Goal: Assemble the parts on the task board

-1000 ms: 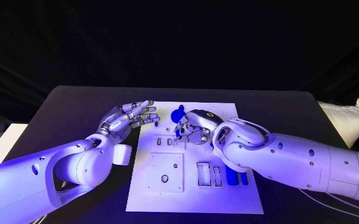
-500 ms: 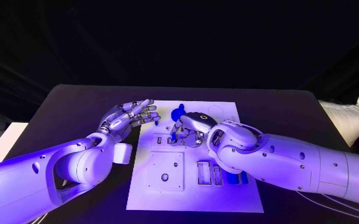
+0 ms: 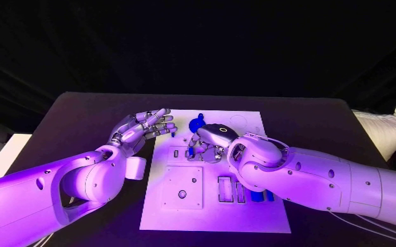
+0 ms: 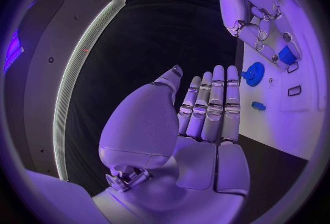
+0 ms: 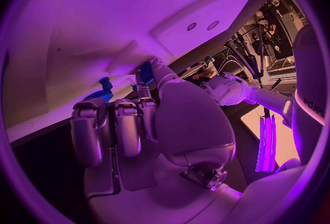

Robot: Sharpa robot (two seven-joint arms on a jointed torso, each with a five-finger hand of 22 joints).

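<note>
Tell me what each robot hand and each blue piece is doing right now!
left hand: open, fingers straight and together, holding nothing, beside the board's edge.
right hand: over the task board, fingers curled around a small blue part.
round blue part: on the board, just beyond the right hand.
small blue piece: lying loose on the board.
blue bars: on the board, partly hidden by the right arm.

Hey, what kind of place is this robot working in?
Probably a robotics lab or demo bench: a black table before a dark backdrop, a white task board with cut-out slots, and small blue parts for assembly.
</note>
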